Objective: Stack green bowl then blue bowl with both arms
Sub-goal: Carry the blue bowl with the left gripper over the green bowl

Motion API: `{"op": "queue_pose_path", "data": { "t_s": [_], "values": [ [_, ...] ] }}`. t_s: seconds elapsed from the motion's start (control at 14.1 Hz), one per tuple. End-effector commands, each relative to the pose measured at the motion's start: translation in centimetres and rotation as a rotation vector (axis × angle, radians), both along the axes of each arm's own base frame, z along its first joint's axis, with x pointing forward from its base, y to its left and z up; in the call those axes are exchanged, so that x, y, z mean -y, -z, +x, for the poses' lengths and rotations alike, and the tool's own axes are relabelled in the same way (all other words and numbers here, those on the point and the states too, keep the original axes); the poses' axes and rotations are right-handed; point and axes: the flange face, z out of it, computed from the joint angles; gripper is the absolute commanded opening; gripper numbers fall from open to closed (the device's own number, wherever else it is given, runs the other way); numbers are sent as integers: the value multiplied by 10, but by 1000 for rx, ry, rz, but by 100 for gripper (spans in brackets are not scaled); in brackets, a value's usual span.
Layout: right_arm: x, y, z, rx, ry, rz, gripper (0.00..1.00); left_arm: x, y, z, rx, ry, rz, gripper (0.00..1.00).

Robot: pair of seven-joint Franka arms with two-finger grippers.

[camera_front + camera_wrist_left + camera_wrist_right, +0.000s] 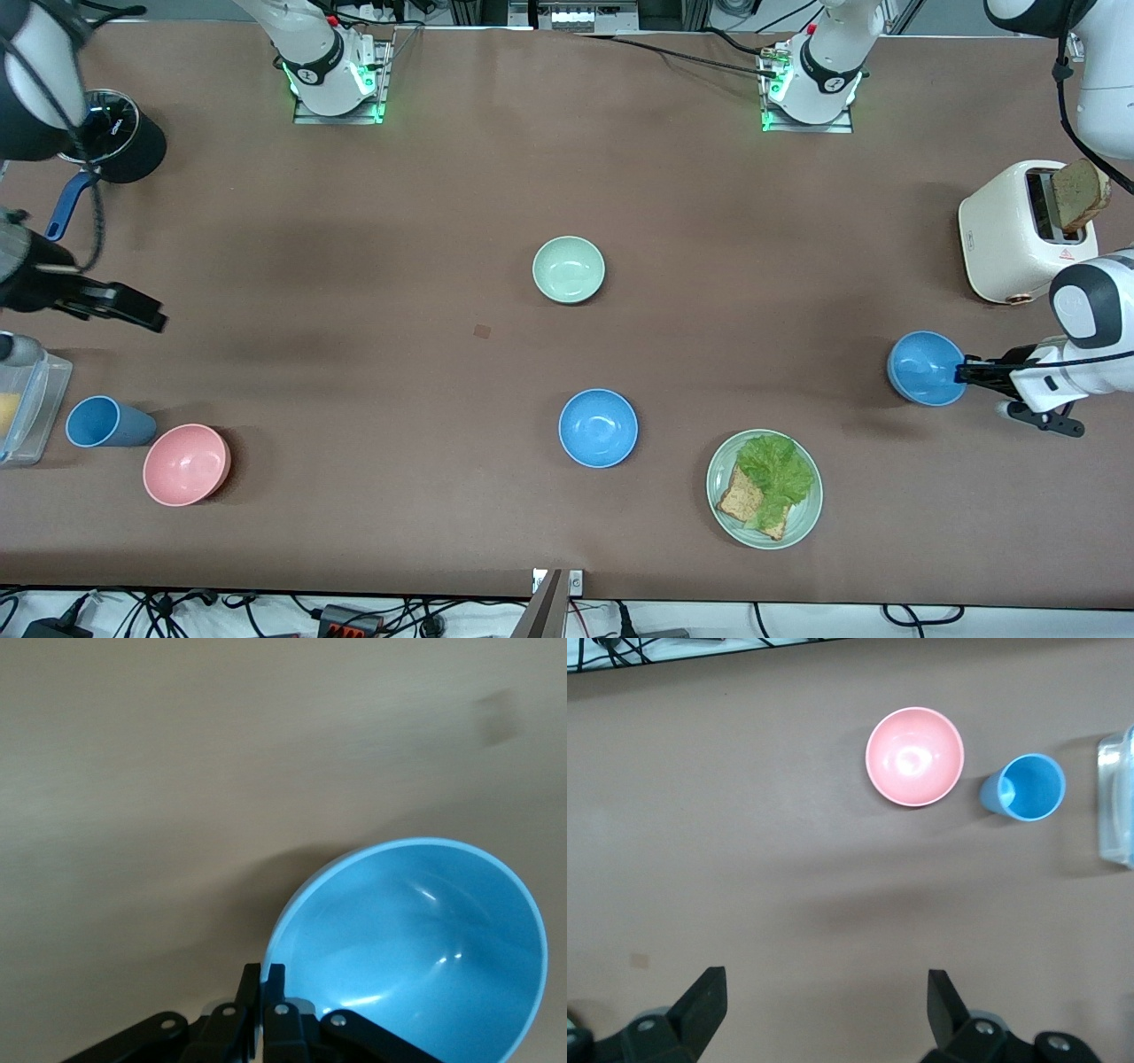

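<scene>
**Blue bowl pinched at the rim, green bowl alone at mid-table**

Sky-blue and tilted, the blue bowl (924,367) hung in the left gripper (962,373), whose fingers were clamped on its rim over the left arm's end of the table — close by the toaster (1019,235) with a bread slice (1080,194) standing in its slot. The green bowl (569,269) sat at mid-table, nothing touching it. Nearer the front camera lay a second blue bowl (598,428), and beside that a green plate (804,509) with lettuce (774,471) and toast (739,499). The right gripper (824,1012) hovered with fingers spread wide, holding nothing, above bare table near the pink bowl (185,463) and blue cup (106,423) — a clear container (27,403) stood just beside the cup.
</scene>
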Motion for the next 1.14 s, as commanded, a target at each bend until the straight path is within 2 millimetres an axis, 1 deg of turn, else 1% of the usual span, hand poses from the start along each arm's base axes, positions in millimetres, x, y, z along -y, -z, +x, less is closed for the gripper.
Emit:
{"op": "queue_pose_path", "data": {
  "t_s": [0.0,0.14,0.21,0.28,0.35,0.43,0.5,0.57,0.64,0.71,0.85,0.92,0.99,1.06],
  "values": [
    [21,-9,-18,-26,-37,-5,100,63,-77,-2,-66,-21,-21,0],
    [25,-11,-26,-37,-41,-6,100,125,-116,-6,-108,-54,-28,0],
    [30,-8,-29,-46,-72,-7,100,160,-131,-9,-130,-105,-26,0],
    [32,-10,-34,-40,-89,-8,100,197,-145,-13,-146,-150,-24,0],
    [32,-10,-40,-46,-88,-8,100,227,-153,-17,-163,-211,-20,0],
    [33,-10,-46,-52,-82,-8,100,264,-162,-22,-180,-270,-17,0],
    [34,-13,-51,-60,-75,-8,100,289,-165,-28,-197,-321,-13,0],
    [33,-13,-55,-63,-75,-7,100,323,-166,-36,-206,-384,-10,0],
    [33,-14,-60,-63,-75,-7,100,356,-165,-47,-213,-445,-9,0],
    [32,-12,-66,-67,-77,-7,100,383,-163,-57,-218,-506,-13,0],
    [31,-9,-80,-51,-78,-10,100,432,-153,-82,-218,-599,-25,0],
    [30,-6,-87,-43,-79,-11,100,453,-153,-92,-209,-644,-39,0],
    [30,-4,-94,-39,-79,-12,100,472,-146,-103,-206,-670,-44,0],
    [29,-2,-97,-33,-79,-12,100,499,-140,-119,-202,-687,-45,0]
  ]
}}
